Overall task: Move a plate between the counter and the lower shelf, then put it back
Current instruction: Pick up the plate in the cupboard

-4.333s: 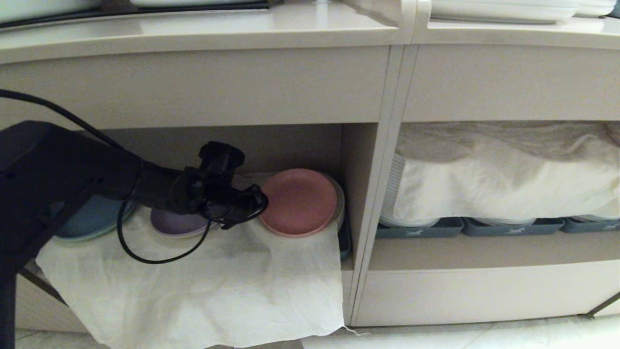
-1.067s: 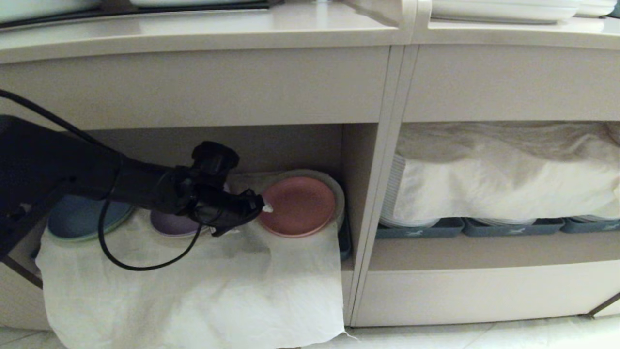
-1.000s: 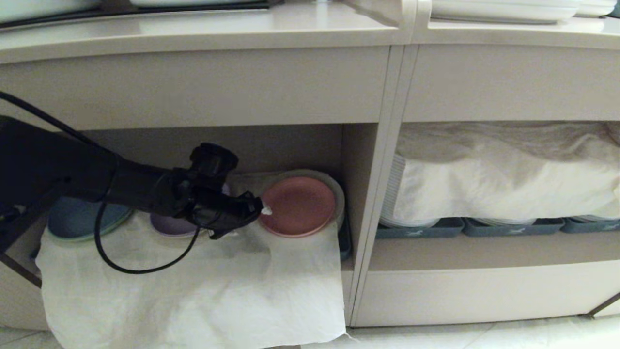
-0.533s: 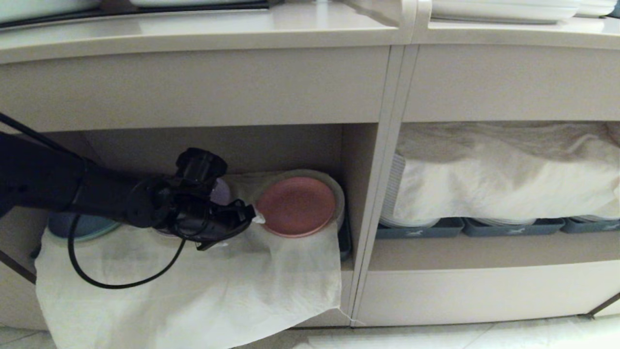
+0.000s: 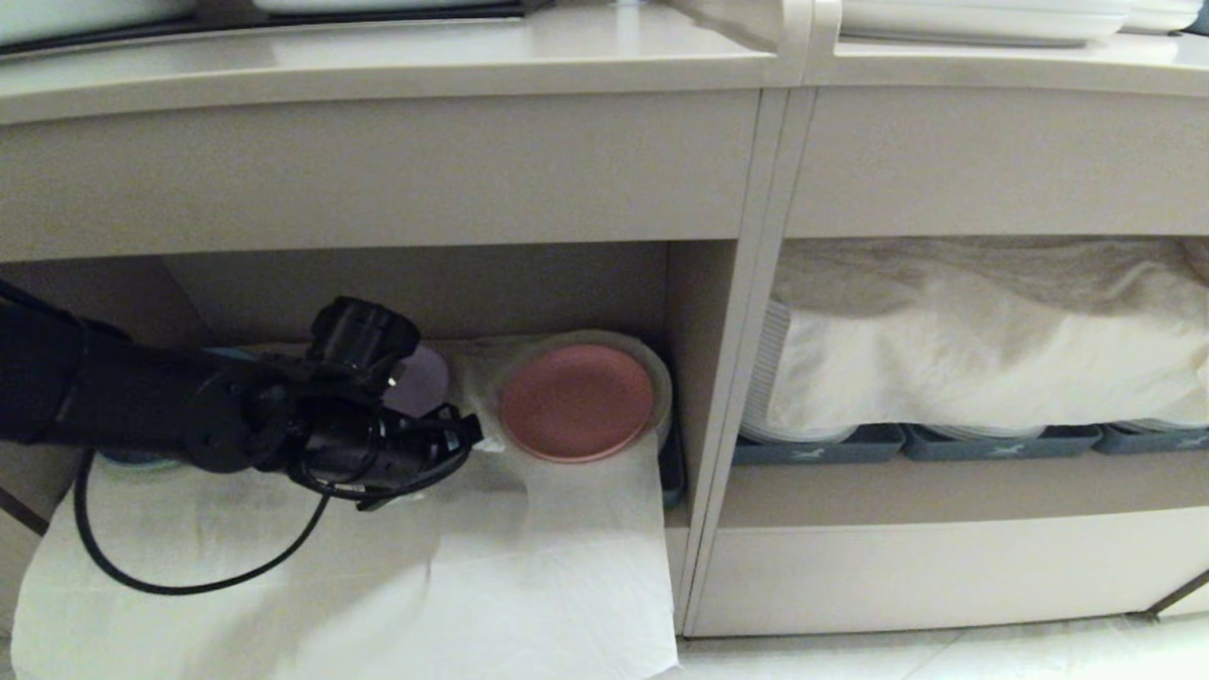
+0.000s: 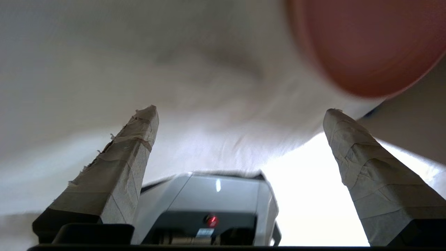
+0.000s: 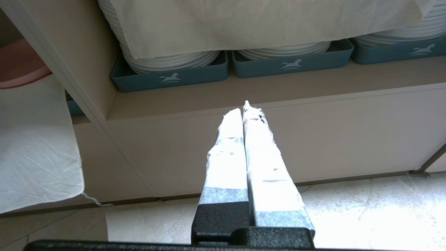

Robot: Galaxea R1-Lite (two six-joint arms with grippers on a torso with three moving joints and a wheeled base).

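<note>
The pink plate (image 5: 576, 401) lies flat on a cloth-covered stack at the right end of the lower shelf (image 5: 425, 283), below the counter (image 5: 378, 61). My left gripper (image 5: 468, 434) hovers just left of the plate, apart from it. It is open, and its taped fingers (image 6: 139, 139) spread wide with nothing between them. In the left wrist view the plate (image 6: 362, 45) shows beyond the gripper (image 6: 241, 111), over the white cloth (image 6: 174, 69). My right gripper (image 7: 244, 108) is shut and parked low in front of the cabinet. The pink plate's edge (image 7: 17, 62) shows off to its side.
A white cloth (image 5: 529, 567) hangs over the shelf's front down to the floor. A purple plate (image 5: 420, 378) lies behind my left wrist. The neighbouring cubby holds white plate stacks (image 7: 167, 59) in grey-blue trays (image 5: 812, 446) under another cloth (image 5: 982, 349). A divider (image 5: 732, 378) separates the cubbies.
My left gripper let go of the pink plate, which settled flat on the stack. The arm then drew back to the left and lower, and the hanging cloth shifted.
</note>
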